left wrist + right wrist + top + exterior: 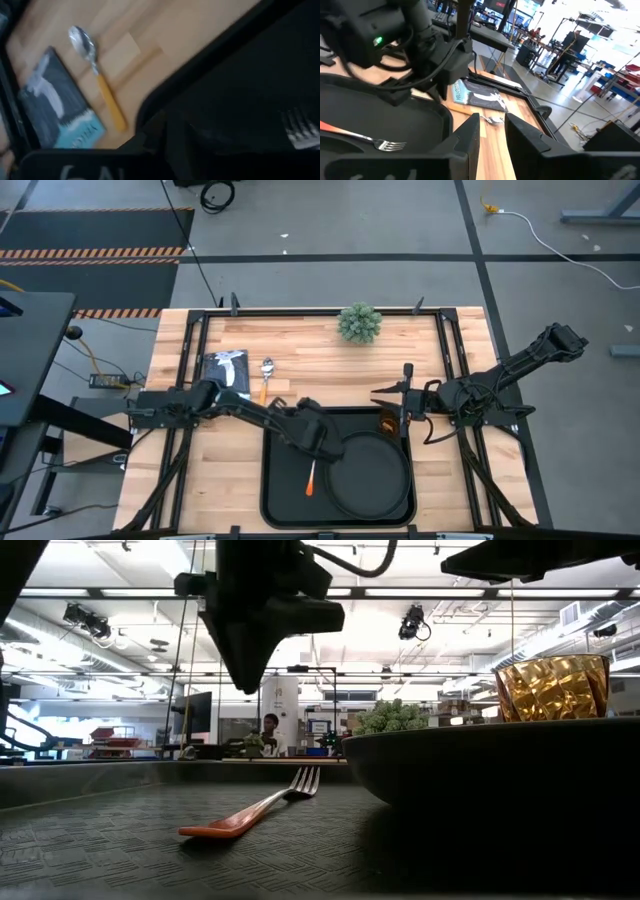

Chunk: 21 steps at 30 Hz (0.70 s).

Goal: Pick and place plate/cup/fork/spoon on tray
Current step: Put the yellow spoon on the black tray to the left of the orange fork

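Note:
The black tray (285,500) lies at the table's near middle. The round black plate (372,472) rests flat on the tray's right half. The fork (312,477) lies flat on the tray left of the plate, tines toward the far edge; it also shows in the low view (250,812). The amber cup (388,421) stands upright in the tray's far right corner. The spoon (266,377) lies on the wood beyond the tray's far left corner. My left gripper (318,438) hangs above the tray's far left part, over the fork. My right gripper (492,132) is slightly open and empty, held level above the cup.
A grey-blue booklet (227,368) lies on the wood left of the spoon. A green bushy plant (359,323) stands at the table's far edge. Black frame rails (190,370) run along the table's left and right sides. People stand in the room beyond.

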Motion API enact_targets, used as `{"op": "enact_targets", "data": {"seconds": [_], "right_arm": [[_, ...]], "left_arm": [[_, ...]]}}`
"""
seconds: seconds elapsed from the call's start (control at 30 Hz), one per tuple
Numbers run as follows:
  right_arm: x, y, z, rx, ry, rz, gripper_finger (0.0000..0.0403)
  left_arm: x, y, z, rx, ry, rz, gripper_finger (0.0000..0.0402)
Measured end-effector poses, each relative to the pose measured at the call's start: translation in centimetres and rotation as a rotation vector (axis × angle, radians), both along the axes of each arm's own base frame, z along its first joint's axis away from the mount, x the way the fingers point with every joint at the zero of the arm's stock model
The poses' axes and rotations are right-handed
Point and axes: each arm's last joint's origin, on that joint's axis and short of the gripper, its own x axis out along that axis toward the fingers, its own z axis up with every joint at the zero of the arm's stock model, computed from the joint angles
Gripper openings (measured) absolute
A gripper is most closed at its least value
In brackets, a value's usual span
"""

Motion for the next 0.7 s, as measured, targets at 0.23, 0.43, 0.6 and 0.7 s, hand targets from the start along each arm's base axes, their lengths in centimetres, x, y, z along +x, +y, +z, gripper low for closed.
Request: {"op": "enact_targets", "data": {"seconds": [0.23,0.43,0.6,0.7], "right_arm": [[0.0,0.0,0.1,0.004,-0.01,-0.002,0.0097],[0.0,0.0,0.2,0.009,-0.021,-0.002,0.0097],[0.0,0.0,0.2,0.007,-0.019,-0.002,0.0097],[0.0,0.0,0.3,0.002,-0.024,-0.001,0.0097]], "left_arm": [[-4.0,2.0,2.0,0.054,-0.022,0.06,0.0051],[-8.6,4.2,1.9,0.093,-0.041,0.225,0.0054],[-10.2,6.0,1.2,0.099,-0.055,0.298,0.0068],[-10.1,7.2,0.6,0.084,-0.052,0.302,0.0079]]}}
